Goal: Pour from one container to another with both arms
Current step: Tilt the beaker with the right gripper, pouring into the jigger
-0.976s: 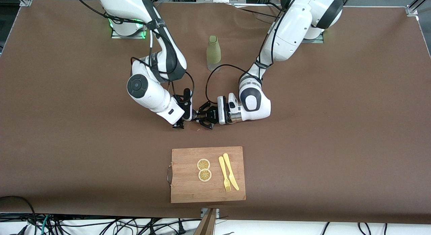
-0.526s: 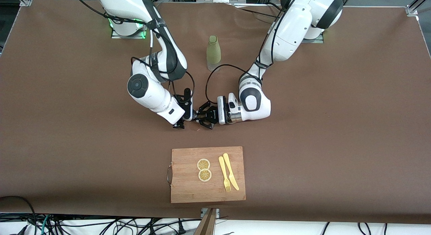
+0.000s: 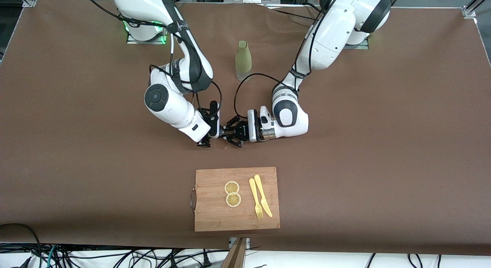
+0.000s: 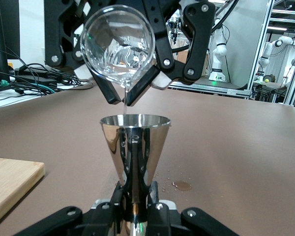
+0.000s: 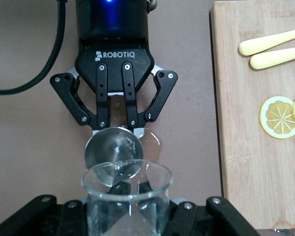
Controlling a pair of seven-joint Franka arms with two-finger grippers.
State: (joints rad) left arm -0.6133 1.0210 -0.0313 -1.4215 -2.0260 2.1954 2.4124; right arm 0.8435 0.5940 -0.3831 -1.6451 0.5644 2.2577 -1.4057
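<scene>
My right gripper (image 3: 209,139) is shut on a clear glass beaker (image 4: 117,44), tilted with its lip over a steel cone-shaped jigger (image 4: 135,142). A thin stream of clear liquid runs from the beaker into the jigger. My left gripper (image 3: 229,136) is shut on the jigger's narrow waist and holds it upright just above the table. In the left wrist view the left gripper (image 4: 135,194) clamps the jigger from both sides. In the right wrist view the right gripper (image 5: 127,216) holds the beaker (image 5: 127,196) above the jigger's mouth (image 5: 113,150). Both grippers meet over the middle of the table.
A green bottle (image 3: 243,60) stands between the arms' bases. A wooden cutting board (image 3: 236,218), nearer the front camera, carries two lemon slices (image 3: 232,187), a yellow fork (image 3: 255,199) and a yellow knife (image 3: 262,199). A small puddle (image 4: 182,185) and droplets lie beside the jigger.
</scene>
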